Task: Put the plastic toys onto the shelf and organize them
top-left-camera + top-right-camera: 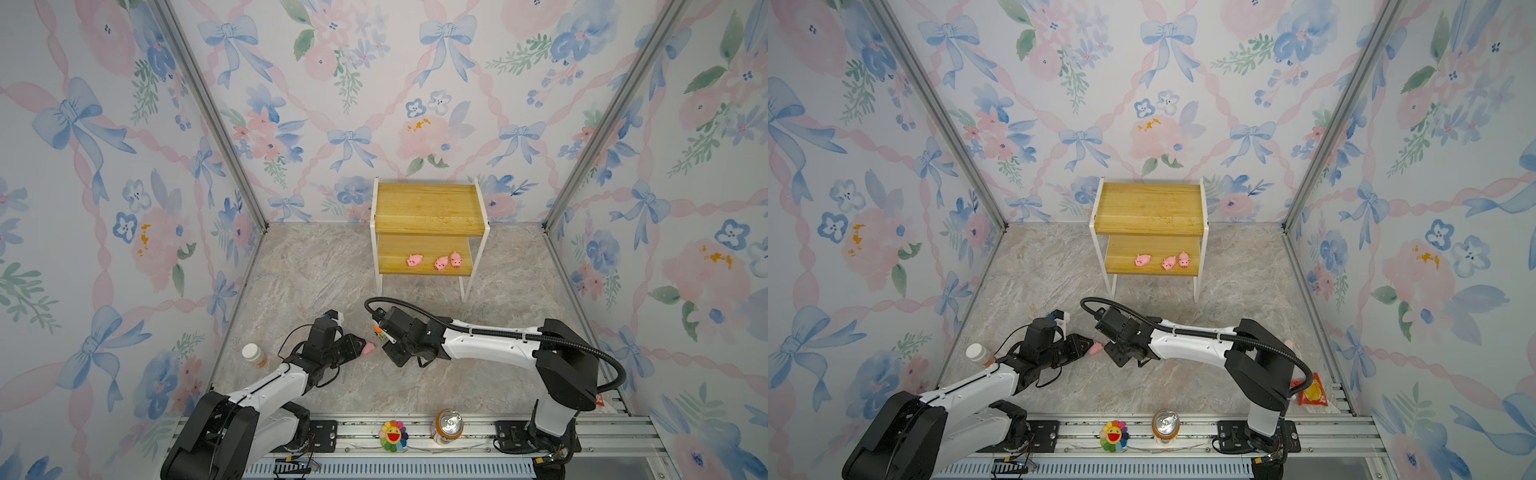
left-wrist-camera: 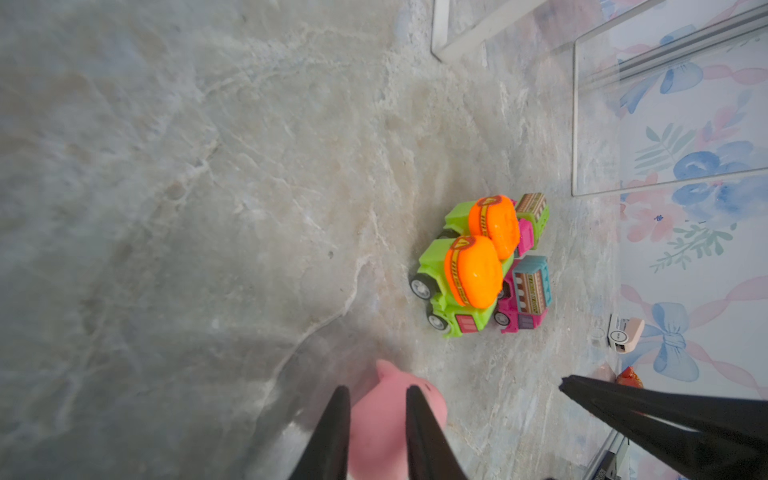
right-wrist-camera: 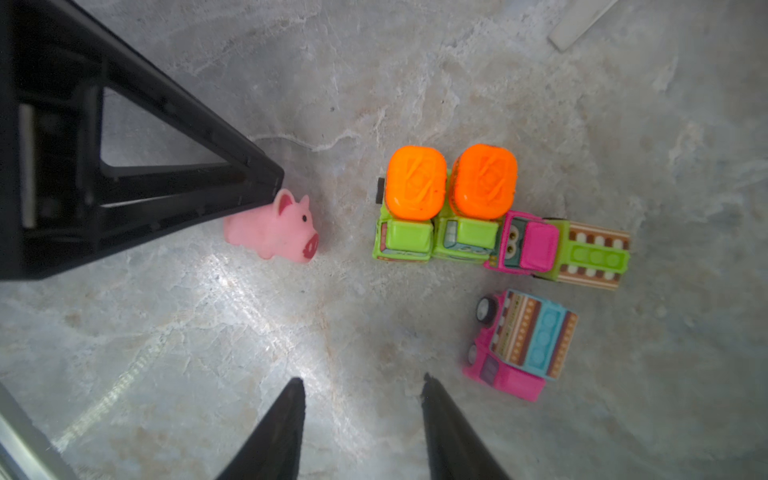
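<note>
A pink pig (image 2: 382, 419) stands on the marble floor, and my left gripper (image 2: 376, 388) is shut on its body, one finger on each side; in both top views this pig (image 1: 368, 348) shows just past the left gripper (image 1: 360, 347). Beside it four trucks cluster: two green ones with orange tops (image 3: 409, 208) (image 3: 478, 208) and two pink ones with striped tops (image 3: 561, 249) (image 3: 519, 345). My right gripper (image 3: 361, 380) hovers open over bare floor near them, holding nothing. Three pigs (image 1: 414, 260) (image 1: 441, 262) (image 1: 456, 259) stand on the lower board of the shelf (image 1: 430, 208).
A white-capped bottle (image 1: 253, 354) stands by the left wall. A drink can (image 1: 448, 426) and a rainbow flower (image 1: 392, 435) sit on the front rail. A red snack packet (image 1: 1310, 390) lies at the right behind the right arm. Flowered walls close three sides.
</note>
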